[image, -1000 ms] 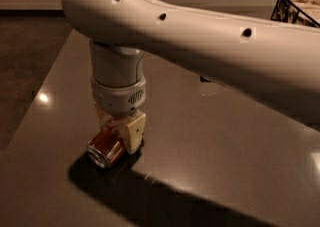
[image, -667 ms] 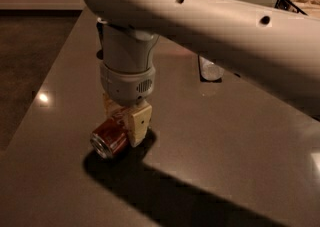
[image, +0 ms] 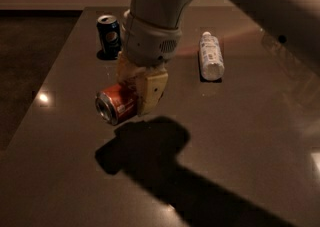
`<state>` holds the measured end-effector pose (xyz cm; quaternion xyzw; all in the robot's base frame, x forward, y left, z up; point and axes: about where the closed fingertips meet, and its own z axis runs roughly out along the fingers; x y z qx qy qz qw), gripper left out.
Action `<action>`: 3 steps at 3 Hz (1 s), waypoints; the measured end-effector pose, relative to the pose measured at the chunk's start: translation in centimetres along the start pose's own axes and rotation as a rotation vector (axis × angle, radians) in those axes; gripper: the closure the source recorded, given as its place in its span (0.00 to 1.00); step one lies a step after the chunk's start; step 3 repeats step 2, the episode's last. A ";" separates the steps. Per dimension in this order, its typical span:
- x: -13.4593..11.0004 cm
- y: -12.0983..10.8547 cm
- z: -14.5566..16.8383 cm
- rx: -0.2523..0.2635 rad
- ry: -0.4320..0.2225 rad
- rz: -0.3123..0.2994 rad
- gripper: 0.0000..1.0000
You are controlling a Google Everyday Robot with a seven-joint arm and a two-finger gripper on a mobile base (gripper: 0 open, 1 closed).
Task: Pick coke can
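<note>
The coke can is red-orange with a silver end that faces the camera. It lies on its side between the cream fingers of my gripper, which is shut on it. The can hangs above the dark table; its shadow lies on the surface below and to the right. The arm comes in from the upper right and hides the can's far end.
A dark blue Pepsi can stands upright at the back left. A clear plastic bottle lies on the table at the back right. The table's left edge runs diagonally along the left side, with the floor beyond.
The gripper has risen with the coke can in it, off the table. The arm has swung clear, so the Pepsi can and the bottle now show.
</note>
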<state>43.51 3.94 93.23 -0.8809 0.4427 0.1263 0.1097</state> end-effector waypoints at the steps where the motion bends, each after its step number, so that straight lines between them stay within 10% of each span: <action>1: -0.3 -0.1 -4.4 0.094 -0.034 0.029 1.00; 3: -0.6 -0.7 -4.5 0.120 -0.036 0.026 1.00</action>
